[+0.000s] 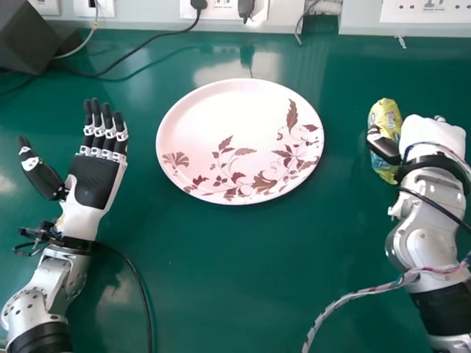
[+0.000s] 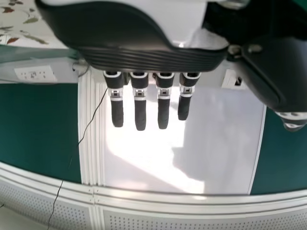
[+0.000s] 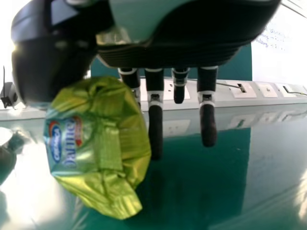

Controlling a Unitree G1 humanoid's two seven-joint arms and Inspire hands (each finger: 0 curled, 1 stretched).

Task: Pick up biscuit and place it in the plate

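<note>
So the biscuit packet [image 1: 384,121] is in the right hand [image 1: 434,136], out toward the right-hand edge of the worktop [image 1: 243,294], about level with the plate [image 1: 221,110] and well apart from its rim. The grip looks like a light pinch to me: thumb across the wrapper, nearest fingers behind it, the rest pretty much straight. Can't tell if the bottom of the packet is clear of the worktop. Left hand [image 1: 94,180] is over by the left-hand edge, fingers straight and spread wide, doing nothing. Handling-wise, I'd bet it's really light, so weight won't be the issue, slip will. That shiny film is all crinkles and loose folds, so it'll probably slide or twist under those hard fingers, and the biscuits inside should be stiff but snap if you crush them. I'd keep the hold around the fuller middle, thumb flat on one face and fingers flat on the other, just firm enough that the film stops creeping. Wouldn't trust the puckered end as a handle, it's just floppy wrapper and the body would swing. From there I'd carry it left, parallel to the far edge of the worktop, high enough that the loose end doesn't snag the plate's rim, then lower it to the surface before letting go. Dropping it is how you get crumbs imo.
</note>
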